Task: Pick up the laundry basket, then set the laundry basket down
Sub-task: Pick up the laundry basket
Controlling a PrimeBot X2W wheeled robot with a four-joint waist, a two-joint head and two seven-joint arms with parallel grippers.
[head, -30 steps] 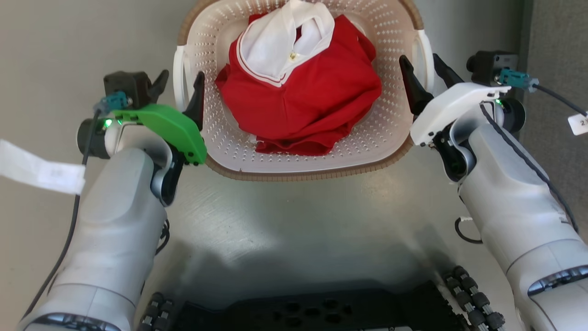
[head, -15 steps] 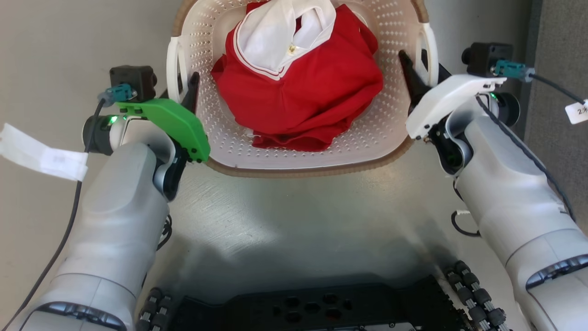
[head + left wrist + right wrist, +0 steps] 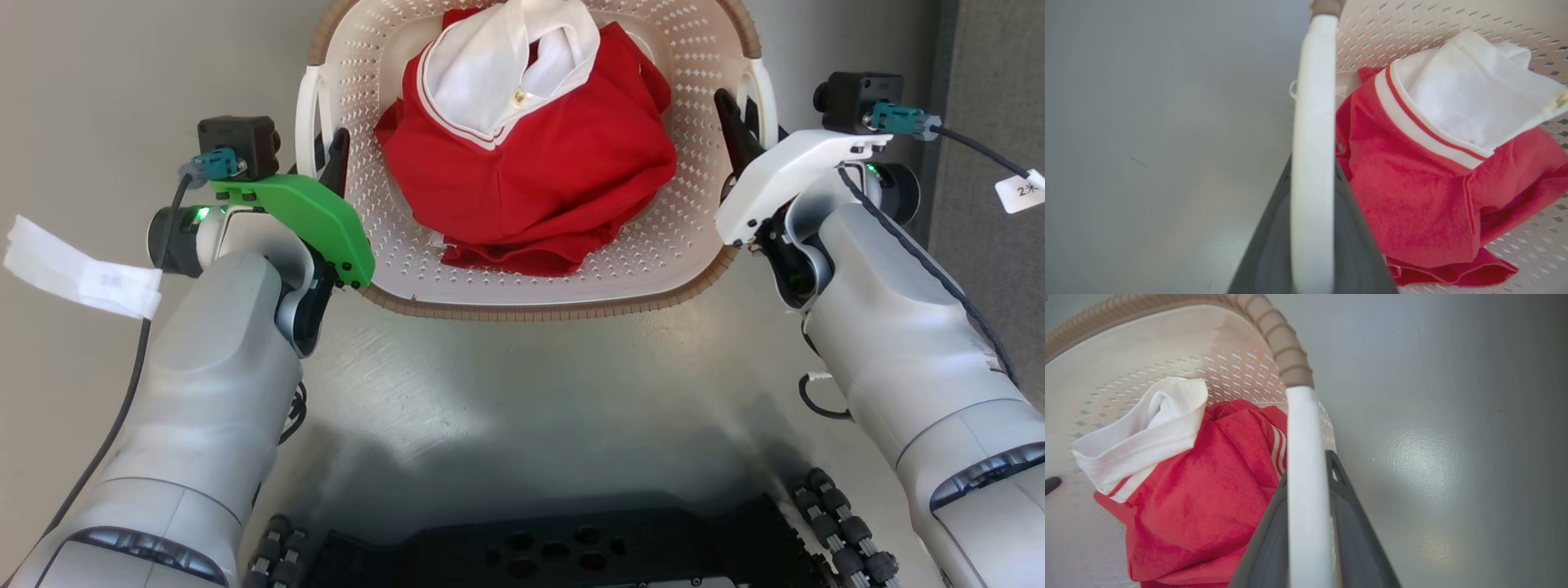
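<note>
Cream-white perforated plastic laundry basket (image 3: 653, 261) with brown woven-look rim (image 3: 531, 312), red-and-white shirt (image 3: 539, 180) inside, over the grey floor (image 3: 522, 392); left claw (image 3: 326, 151) and right claw (image 3: 739, 114) each closed on a white side handle (image 3: 1312, 122) of it.

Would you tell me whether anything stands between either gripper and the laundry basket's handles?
Nothing visible does. The left gripper has its fingers on either side of the left handle, and the right gripper likewise on the right handle of the laundry basket; the red shirt lies inside.
</note>
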